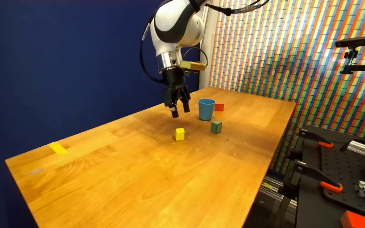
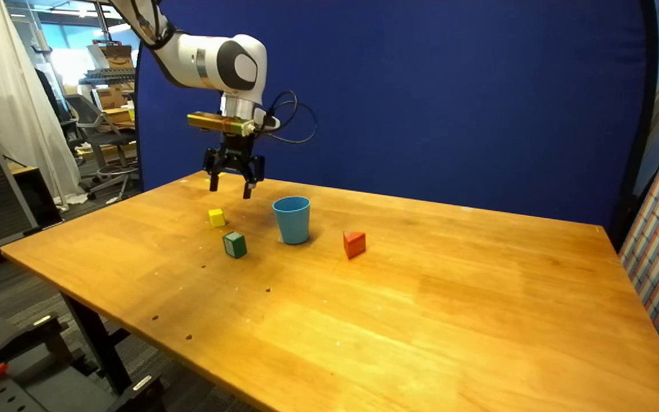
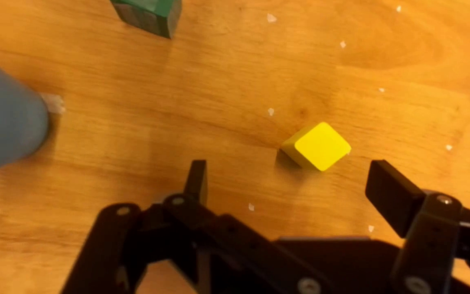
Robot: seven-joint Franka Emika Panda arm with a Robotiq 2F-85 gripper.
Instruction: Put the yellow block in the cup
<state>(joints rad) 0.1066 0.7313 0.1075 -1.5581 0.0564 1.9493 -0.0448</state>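
Note:
The small yellow block lies on the wooden table, shown in both exterior views (image 1: pixel 179 134) (image 2: pixel 216 217). In the wrist view the yellow block (image 3: pixel 322 147) shows just beyond the fingertips, between their lines and nearer the right finger. The blue cup stands upright on the table in both exterior views (image 1: pixel 206 110) (image 2: pixel 293 223). In the wrist view the cup (image 3: pixel 12 118) is cut off at the left edge. My gripper (image 1: pixel 181 111) (image 2: pixel 230 188) is open and empty above the table, near the yellow block and apart from it. Its two fingers (image 3: pixel 287 167) are wide apart in the wrist view.
A green block (image 1: pixel 215 127) (image 2: pixel 234 244) sits near the cup and also shows at the top of the wrist view (image 3: pixel 149 16). A red block (image 1: pixel 219 107) (image 2: pixel 354 244) is on the cup's far side from the yellow block. A yellow tape strip (image 1: pixel 57 148) lies by a table edge.

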